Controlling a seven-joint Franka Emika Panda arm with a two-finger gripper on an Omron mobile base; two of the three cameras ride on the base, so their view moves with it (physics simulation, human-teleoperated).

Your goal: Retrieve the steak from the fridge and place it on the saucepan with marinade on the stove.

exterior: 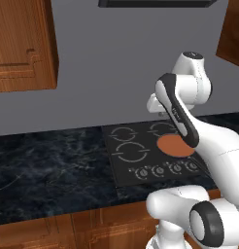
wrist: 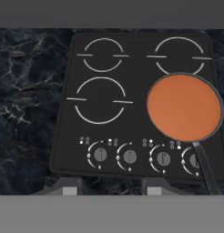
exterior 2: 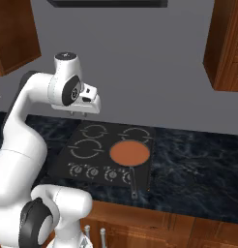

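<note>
Pincer (exterior 2: 79, 114) hangs high above stove (exterior 2: 99, 150), left of centre in right base view; tips apart, nothing between them in hand view. Saucepan with marinade (wrist: 184, 107) sits on front-right burner, right of frame, orange disc bare, dark handle running toward lower right. Knob row (wrist: 145, 157) along stove front. Dark marble counter (wrist: 27, 100) surrounds stove.

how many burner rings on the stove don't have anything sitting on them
3. On the stove, the back left ring, back right ring and front left ring are bare. The pan covers the front right spot, so any ring there is hidden.
</note>
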